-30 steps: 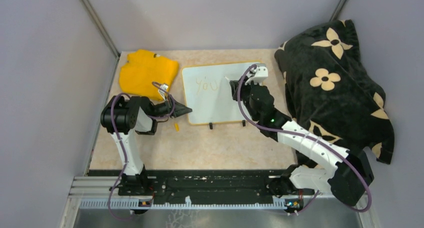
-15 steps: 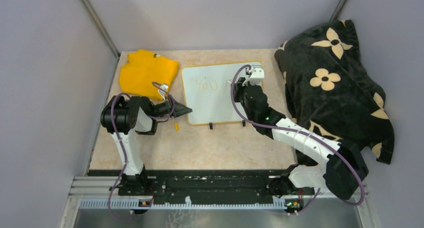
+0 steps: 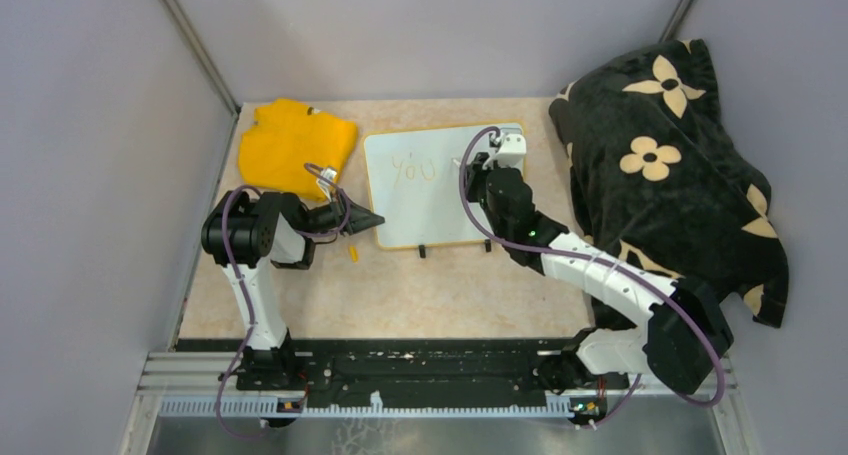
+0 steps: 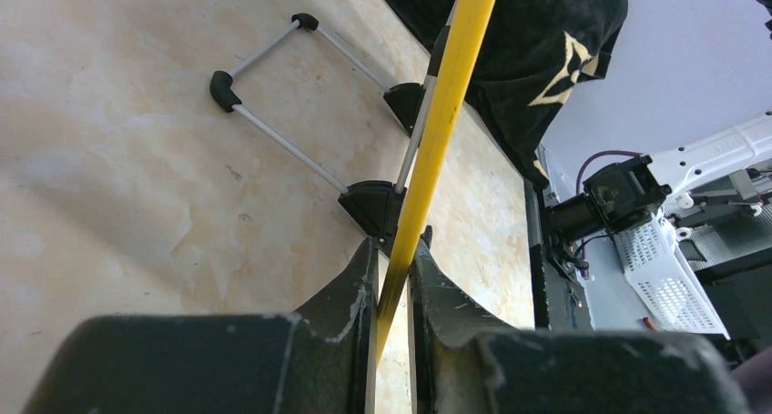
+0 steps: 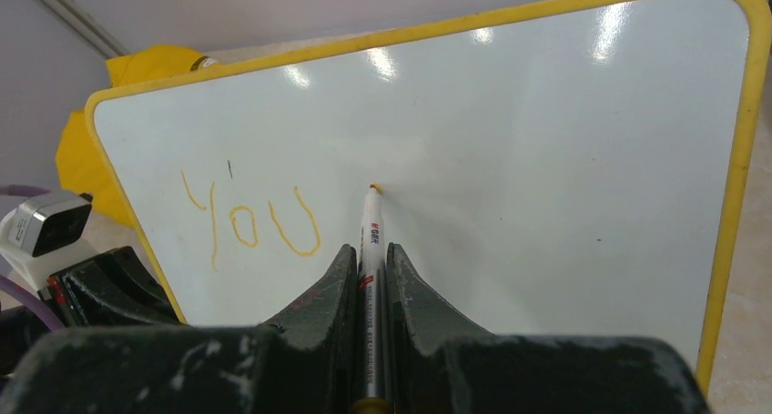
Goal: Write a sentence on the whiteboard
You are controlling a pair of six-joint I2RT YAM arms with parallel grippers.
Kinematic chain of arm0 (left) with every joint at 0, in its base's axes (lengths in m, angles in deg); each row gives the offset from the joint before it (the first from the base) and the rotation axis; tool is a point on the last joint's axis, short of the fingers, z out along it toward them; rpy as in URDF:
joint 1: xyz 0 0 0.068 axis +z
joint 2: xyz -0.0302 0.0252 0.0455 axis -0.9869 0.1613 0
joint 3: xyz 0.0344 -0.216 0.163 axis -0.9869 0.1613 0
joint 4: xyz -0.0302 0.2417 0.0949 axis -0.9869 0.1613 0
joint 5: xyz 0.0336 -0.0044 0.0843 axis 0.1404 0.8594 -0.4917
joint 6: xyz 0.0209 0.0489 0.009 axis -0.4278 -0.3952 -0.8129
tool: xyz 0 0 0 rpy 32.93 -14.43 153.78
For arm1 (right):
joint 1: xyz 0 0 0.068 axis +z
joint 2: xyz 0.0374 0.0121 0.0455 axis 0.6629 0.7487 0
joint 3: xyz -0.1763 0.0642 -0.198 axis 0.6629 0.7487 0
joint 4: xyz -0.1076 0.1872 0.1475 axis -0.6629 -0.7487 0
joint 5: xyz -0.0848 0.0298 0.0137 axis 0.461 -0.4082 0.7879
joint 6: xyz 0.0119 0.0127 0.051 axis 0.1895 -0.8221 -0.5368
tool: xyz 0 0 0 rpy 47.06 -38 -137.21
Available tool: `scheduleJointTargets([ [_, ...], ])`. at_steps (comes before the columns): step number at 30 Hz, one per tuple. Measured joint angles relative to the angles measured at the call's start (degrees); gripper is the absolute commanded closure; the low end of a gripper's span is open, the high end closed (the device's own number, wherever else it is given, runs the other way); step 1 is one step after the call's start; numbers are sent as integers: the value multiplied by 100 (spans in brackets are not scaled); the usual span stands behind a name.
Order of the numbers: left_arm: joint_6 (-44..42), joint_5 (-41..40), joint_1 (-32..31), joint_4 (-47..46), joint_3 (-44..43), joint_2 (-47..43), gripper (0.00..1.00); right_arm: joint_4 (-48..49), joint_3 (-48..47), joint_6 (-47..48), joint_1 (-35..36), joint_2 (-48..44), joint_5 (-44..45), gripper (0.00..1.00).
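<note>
My right gripper (image 5: 370, 250), clamped on the marker (image 5: 370, 216), has slid left so the tip now meets the whiteboard (image 5: 546, 159) just right of "you", the only word of the sentence (image 5: 250, 223) so far; left gripper (image 4: 393, 246) stays pinched on the board's left edge, next word looks ready.

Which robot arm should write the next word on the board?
Right. The right gripper holds the marker, its tip at the whiteboard just after "you". The left gripper is shut on the yellow rim, likely steadying it.
</note>
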Motion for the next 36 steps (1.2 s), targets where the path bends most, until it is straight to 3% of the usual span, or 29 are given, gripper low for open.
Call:
scheduleJointTargets([
  [20,4,-9,-7,0,-4,4,100,-4,275,-240,-4,-9,-400,100],
  [36,4,-2,-9,-2,-4,11,100,-223,575,-282,-118,-439,-142,100],
])
